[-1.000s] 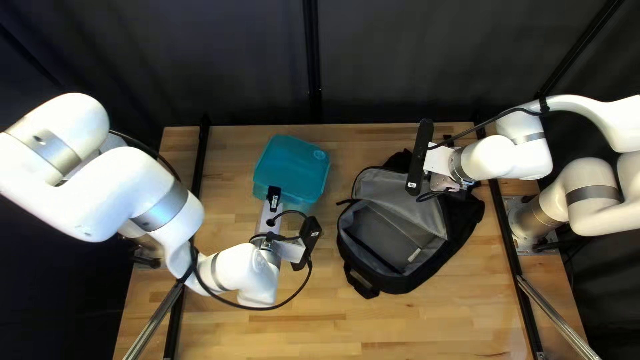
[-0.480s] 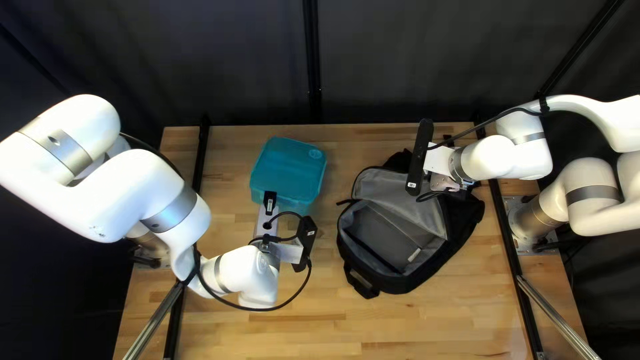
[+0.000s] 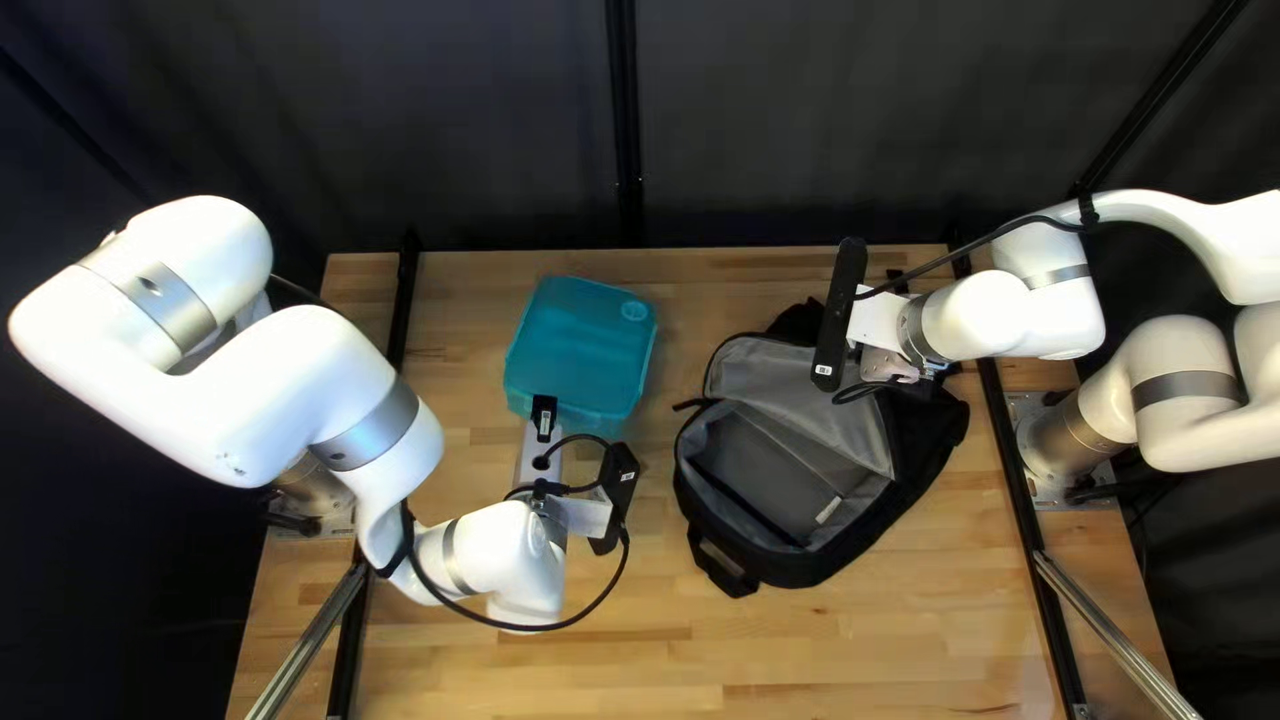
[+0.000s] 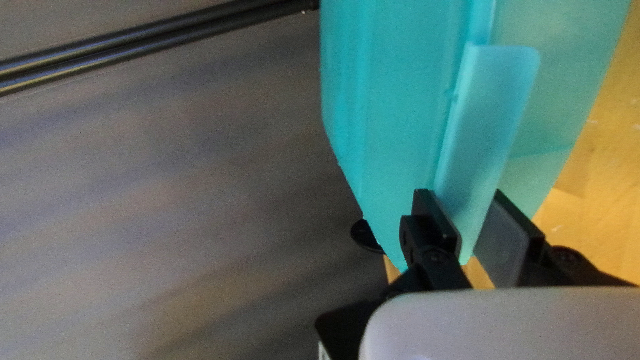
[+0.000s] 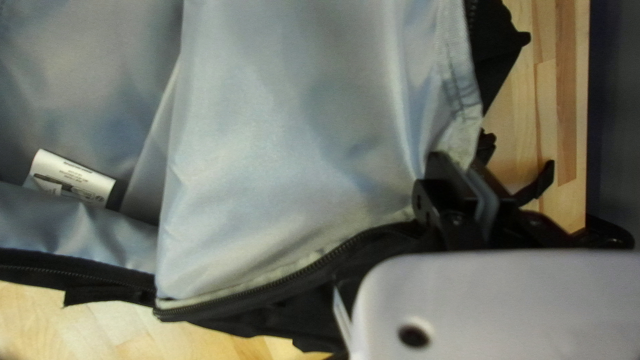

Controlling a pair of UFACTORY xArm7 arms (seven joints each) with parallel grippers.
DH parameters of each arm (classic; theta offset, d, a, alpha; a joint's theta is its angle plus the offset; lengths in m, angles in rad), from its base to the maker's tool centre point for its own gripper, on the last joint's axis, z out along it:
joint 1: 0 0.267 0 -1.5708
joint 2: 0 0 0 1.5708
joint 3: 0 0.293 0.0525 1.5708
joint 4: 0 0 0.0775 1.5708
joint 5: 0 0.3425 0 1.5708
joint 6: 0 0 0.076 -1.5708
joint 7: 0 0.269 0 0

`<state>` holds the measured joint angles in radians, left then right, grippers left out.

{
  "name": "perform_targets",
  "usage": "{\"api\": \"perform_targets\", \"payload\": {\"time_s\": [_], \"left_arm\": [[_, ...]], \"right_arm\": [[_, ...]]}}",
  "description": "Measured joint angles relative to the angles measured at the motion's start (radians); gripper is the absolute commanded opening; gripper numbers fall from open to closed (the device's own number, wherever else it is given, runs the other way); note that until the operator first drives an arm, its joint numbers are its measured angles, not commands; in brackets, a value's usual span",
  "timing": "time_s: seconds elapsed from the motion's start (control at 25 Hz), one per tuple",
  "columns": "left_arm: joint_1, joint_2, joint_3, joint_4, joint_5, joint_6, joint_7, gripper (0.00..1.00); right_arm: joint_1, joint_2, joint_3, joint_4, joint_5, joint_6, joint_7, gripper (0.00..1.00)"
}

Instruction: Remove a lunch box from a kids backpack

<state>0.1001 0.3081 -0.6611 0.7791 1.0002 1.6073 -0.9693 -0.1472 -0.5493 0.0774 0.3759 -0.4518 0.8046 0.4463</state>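
My left gripper (image 3: 543, 420) is at the near edge of the teal lunch box (image 3: 582, 344), outside the bag. In the left wrist view, the lunch box (image 4: 400, 120) has its side flap (image 4: 481, 127) between the spread fingers of my left gripper (image 4: 479, 230); wood shows through the gap beside it. The black backpack (image 3: 800, 460) lies with its grey-lined compartment exposed. At its upper right edge is my right gripper (image 3: 880, 363). Seen from the right wrist, my right gripper (image 5: 475, 190) is shut on the corner of the backpack's lining (image 5: 293, 153).
The wooden table (image 3: 854, 654) has black rails along its left and right sides. A dark curtain (image 3: 774, 120) hangs behind its far edge. A black strap (image 3: 727, 571) of the bag reaches onto the wood at the near left.
The left gripper has drawn back toward the table's near edge, while the lunch box has shifted slightly the same way. My right arm and the backpack have stayed still.
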Motion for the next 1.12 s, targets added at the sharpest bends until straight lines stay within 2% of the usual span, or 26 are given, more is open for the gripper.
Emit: {"api": "perform_targets", "payload": {"time_s": [0.28, 0.52, 0.68, 0.88, 1.0, 1.12], "left_arm": [[-0.010, 0.039, -0.004, 0.039, -0.028, -0.009, -0.017, 1.00], [0.006, -0.026, -0.024, 0.082, -0.082, 0.001, 0.102, 1.00], [0.054, -0.136, -0.033, 0.092, -0.149, -0.055, 0.279, 1.00], [0.107, -0.298, -0.015, 0.095, -0.307, -0.160, 0.594, 1.00], [0.112, -0.367, 0.004, 0.141, -0.401, -0.171, 0.778, 1.00], [0.105, -0.411, 0.019, 0.228, -0.476, -0.138, 0.932, 1.00]], "right_arm": [[0.000, 0.000, 0.000, 0.000, 0.000, 0.000, 0.000, 0.00], [0.000, 0.000, 0.000, 0.000, 0.000, 0.000, 0.000, 0.00], [0.000, 0.000, 0.000, 0.000, 0.000, 0.000, 0.000, 0.00], [0.000, 0.000, 0.000, 0.000, 0.000, 0.000, 0.000, 0.00], [0.000, 0.000, 0.000, 0.000, 0.000, 0.000, 0.000, 0.00], [0.000, 0.000, 0.000, 0.000, 0.000, 0.000, 0.000, 0.00]]}}
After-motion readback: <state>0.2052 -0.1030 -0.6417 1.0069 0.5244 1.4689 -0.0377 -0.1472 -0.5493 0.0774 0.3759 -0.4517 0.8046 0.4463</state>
